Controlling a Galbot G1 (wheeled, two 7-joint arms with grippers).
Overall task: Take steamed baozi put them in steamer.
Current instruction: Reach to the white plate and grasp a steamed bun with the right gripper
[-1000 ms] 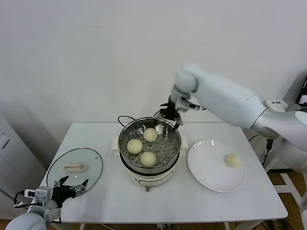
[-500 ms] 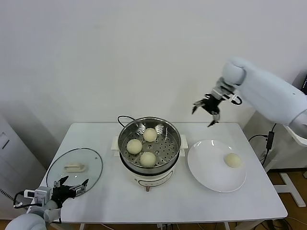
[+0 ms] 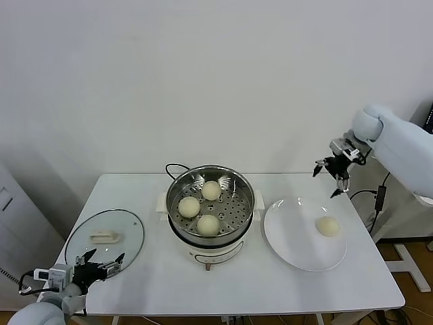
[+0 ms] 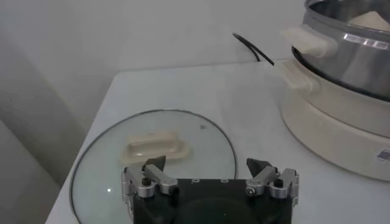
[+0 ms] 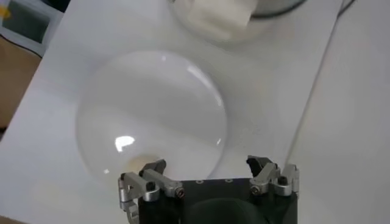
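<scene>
Step in hand: 3 steamed baozi are seen lying on the perforated floor of the steamer, at the middle of the table; 1 last baozi is left on the white plate, toward the table's right edge. The fetch of that 4th bun is judged to be the current step.
Right gripper: held in the air above the far right corner of the table, fingers spread, nothing carried.
Left gripper: parked at the near left corner, beside the glass lid, fingers spread and empty.
Next move: a descent over the last baozi is called for, with a gentle closing so that the soft dough is not crushed.
Hard to make out: in the right wrist view the last baozi is largely hidden behind the gripper body; the black cord is partly hidden behind the steamer.
</scene>
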